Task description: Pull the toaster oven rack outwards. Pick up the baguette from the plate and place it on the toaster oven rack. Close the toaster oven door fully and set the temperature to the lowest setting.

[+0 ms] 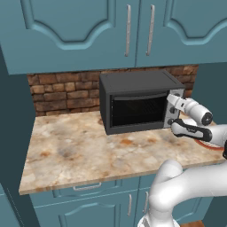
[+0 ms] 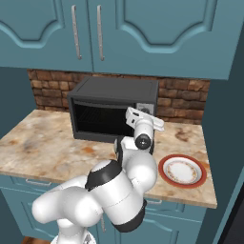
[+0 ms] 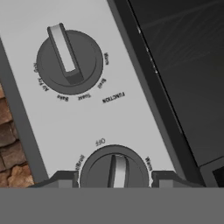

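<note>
The black toaster oven (image 1: pixel 137 84) stands at the back of the counter. The toaster oven door (image 1: pixel 135 111) is closed, and its dark glass (image 3: pixel 183 65) lies to the left of the silver control panel (image 3: pixel 131 113). My gripper (image 3: pixel 116 180) is up against that panel. It is open, with its fingertips (image 3: pixel 65 179) close on either side of the top knob (image 3: pixel 114 168), whose pointer is near OFF. Below it is the function knob (image 3: pixel 70 61). The round plate (image 2: pixel 182 156) with the orange-red rim lies bare to the right of the oven. The baguette and the rack are out of view.
The marble counter (image 1: pixel 75 146) stretches left and in front of the oven. A brick backsplash (image 1: pixel 62 93) runs behind it and teal wall cabinets (image 1: pixel 88 31) hang overhead. A teal side wall (image 2: pixel 224 119) closes the counter off just right of the plate.
</note>
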You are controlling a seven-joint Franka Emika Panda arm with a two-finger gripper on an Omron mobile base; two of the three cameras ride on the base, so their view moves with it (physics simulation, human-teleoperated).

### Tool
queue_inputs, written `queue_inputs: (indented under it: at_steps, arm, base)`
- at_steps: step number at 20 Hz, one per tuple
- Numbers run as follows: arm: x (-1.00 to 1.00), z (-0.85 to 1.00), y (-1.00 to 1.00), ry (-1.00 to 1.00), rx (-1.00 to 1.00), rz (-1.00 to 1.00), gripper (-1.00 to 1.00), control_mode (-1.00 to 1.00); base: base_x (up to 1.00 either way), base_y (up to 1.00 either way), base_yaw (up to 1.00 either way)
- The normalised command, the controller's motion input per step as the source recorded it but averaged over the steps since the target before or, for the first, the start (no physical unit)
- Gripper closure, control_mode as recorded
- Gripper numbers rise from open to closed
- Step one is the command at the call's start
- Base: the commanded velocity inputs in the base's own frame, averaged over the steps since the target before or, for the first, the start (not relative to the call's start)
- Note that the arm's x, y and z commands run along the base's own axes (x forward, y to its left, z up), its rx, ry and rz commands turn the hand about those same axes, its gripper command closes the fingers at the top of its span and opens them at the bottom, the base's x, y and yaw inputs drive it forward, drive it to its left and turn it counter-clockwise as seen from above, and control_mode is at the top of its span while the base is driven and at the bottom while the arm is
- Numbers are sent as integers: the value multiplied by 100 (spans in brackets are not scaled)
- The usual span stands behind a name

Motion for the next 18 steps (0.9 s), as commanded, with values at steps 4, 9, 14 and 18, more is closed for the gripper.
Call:
queue_inputs:
  at_steps: [4, 9, 14, 18]
  arm:
    - [0, 0, 0, 0, 0, 0, 100, -100]
    - [0, -1, 0, -1, -7, 0, 100, -100]
    - [1, 0, -7, 4, -15, 0, 100, -100]
    - [1, 0, -10, 7, -17, 0, 100, -100]
  base:
    - [0, 0, 0]
    - [0, 0, 0]
    - [0, 0, 0]
    - [0, 0, 0]
